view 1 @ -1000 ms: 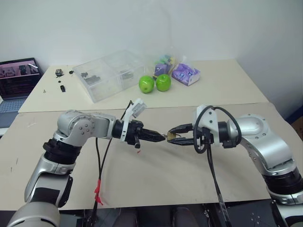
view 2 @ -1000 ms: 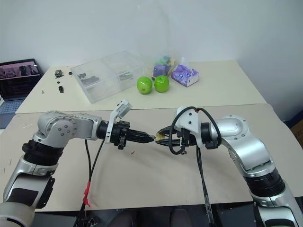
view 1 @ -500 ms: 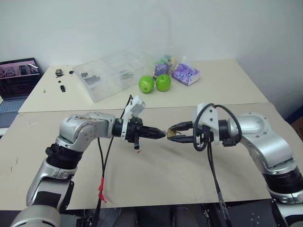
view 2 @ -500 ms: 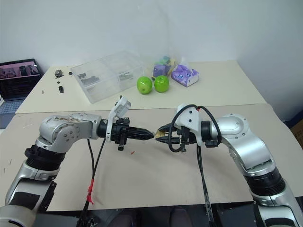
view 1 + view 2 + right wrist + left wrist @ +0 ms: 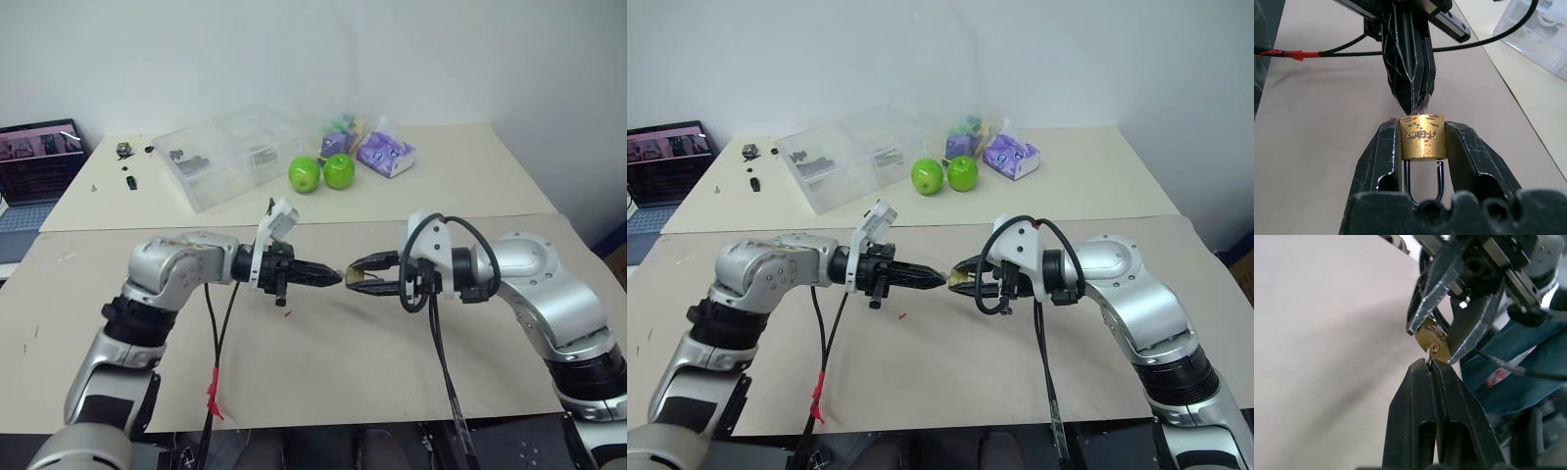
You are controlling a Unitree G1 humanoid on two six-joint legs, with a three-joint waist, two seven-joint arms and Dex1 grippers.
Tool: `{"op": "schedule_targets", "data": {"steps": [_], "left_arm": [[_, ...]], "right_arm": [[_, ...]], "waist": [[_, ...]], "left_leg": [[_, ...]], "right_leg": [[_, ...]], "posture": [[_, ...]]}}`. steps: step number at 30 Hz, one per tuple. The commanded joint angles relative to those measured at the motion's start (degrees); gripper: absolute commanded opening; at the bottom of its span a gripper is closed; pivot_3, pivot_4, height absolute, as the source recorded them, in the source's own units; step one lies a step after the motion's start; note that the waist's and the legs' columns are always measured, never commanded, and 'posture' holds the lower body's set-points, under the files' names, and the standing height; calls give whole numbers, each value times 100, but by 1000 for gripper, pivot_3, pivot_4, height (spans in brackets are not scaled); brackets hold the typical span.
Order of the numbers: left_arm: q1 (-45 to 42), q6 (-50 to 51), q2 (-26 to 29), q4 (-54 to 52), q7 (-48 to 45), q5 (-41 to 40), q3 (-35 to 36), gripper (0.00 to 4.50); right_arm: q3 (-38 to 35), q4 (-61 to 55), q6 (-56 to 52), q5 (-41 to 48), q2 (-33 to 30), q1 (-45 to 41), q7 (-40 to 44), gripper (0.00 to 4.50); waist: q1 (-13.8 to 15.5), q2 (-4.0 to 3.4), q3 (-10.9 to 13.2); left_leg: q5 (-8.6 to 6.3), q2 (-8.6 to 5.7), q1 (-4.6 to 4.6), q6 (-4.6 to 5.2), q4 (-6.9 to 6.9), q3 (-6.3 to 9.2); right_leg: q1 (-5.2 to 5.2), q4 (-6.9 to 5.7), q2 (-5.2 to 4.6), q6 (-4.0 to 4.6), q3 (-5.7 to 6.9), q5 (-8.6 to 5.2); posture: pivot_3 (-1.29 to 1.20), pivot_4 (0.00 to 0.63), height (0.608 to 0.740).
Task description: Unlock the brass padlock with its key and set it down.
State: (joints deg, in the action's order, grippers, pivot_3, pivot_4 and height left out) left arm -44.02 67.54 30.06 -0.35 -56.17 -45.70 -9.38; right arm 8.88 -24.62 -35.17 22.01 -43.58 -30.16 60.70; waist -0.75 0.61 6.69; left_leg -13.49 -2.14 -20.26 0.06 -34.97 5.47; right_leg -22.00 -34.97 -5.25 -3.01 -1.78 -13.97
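**Padlock held above worktop, key engaged**

The brass padlock [image 5: 1422, 137] is clamped by its body between the fingers of the right end effector [image 5: 355, 276], above the tan worktop [image 5: 333, 362]. One shackle leg appears free of the body. The left end effector [image 5: 1431, 363], fingers pressed together, pinches a thin key [image 5: 1429, 356] entering the keyhole. Two green apples [image 5: 321, 172] lie close together, beside a clear box [image 5: 230, 152].
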Motion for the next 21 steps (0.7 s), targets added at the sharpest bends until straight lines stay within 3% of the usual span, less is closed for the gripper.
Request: {"op": "schedule_targets", "data": {"steps": [1, 6, 11, 21], "left_arm": [[-478, 1524, -459, 723, 844, -556, 1120, 100], [-746, 2488, -762, 1437, 1354, -1282, 2012, 1661], [-832, 2496, -596, 1936, 1991, -2152, 2024, 3468], [-653, 2496, -678, 1988, 3168, -3151, 1772, 3468]], "right_arm": [[19, -209, 12, 122, -12, -103, 80, 917], [25, -159, 43, 97, -28, -96, 97, 917], [52, -91, 74, 71, -61, -61, 135, 917], [77, -69, 38, 38, -91, -15, 129, 917]], "waist": [[-7, 0, 0], [-72, 5, 3], [-65, 2, 1], [3, 3, 1]], "left_leg": [[0, -1, 0, 0, -2, 2], [-4, 7, 1, 7, -1, 7], [-3, 8, 5, 4, 2, 24], [1, -1, 2, -5, 4, 44]], "right_leg": [[2, 0, 1, -1, 2, -1], [-1, -2, 9, -2, 4, -1], [-3, -5, 6, -1, 2, 0], [-6, -2, -5, -1, -4, 1]], "posture": [[0, 150, 740], [0, 150, 740], [0, 150, 740], [0, 150, 740]]}}
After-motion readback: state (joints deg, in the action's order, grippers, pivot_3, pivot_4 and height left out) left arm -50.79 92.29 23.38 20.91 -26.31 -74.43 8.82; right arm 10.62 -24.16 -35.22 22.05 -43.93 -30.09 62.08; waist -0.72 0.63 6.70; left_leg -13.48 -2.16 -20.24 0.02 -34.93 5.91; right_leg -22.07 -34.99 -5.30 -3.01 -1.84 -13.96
